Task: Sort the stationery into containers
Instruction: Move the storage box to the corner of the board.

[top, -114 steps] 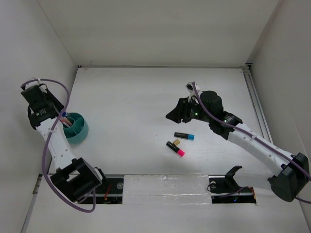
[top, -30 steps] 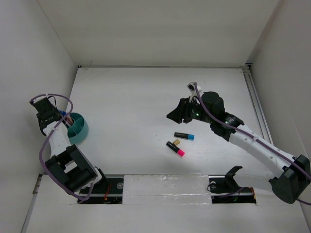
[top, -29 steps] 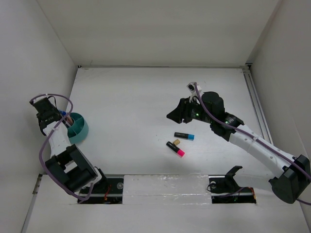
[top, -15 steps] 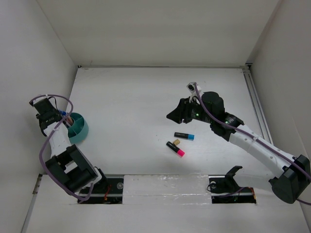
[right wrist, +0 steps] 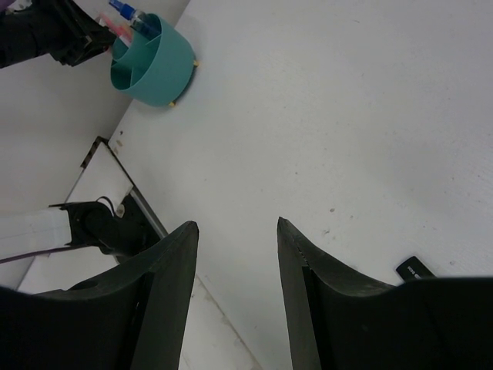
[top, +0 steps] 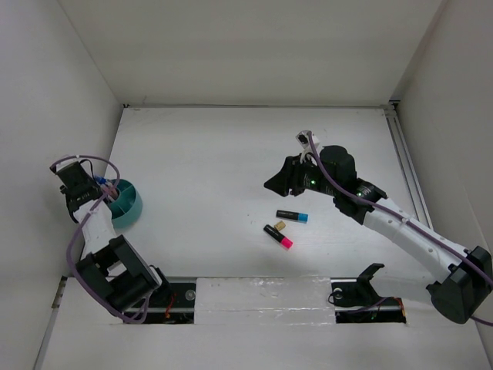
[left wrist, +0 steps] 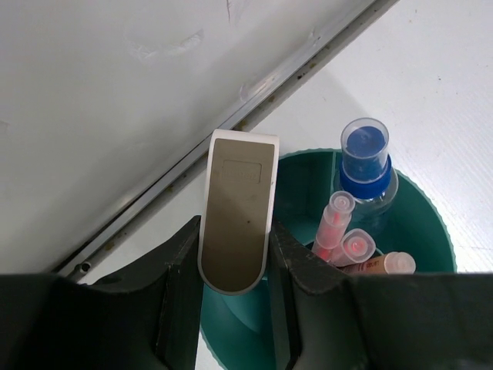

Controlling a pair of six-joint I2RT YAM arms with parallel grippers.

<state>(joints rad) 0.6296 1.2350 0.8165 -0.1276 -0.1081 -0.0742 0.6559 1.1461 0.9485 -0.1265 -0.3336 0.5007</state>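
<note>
Holding a tan eraser (left wrist: 239,177) pinched flat between its fingers, my left gripper (left wrist: 235,231) hangs over the near rim of the teal organizer (left wrist: 431,223), which sits on the worktop (top: 216,154) close to the left side wall (left wrist: 115,77). The eraser looks light and slightly soft, probably grippy, so I judge it will drop cleanly once let go. A clear, blue-collared bottle (left wrist: 365,150) and pink pens (left wrist: 339,223) already stand in the far compartment. They are tall and would tip easily, so I would stay clear of them.

My right gripper (right wrist: 235,231) stands open and empty above mid-worktop. Just toward me from it lie a blue-ended marker (top: 293,216), a pink-ended marker (top: 278,237) and a small tan bit (top: 280,225) between them. The markers are stiff, smooth and likely to roll, so I would take each across the middle of its barrel.

The wall crowds the left arm. The worktop between the markers and the organizer is open.
</note>
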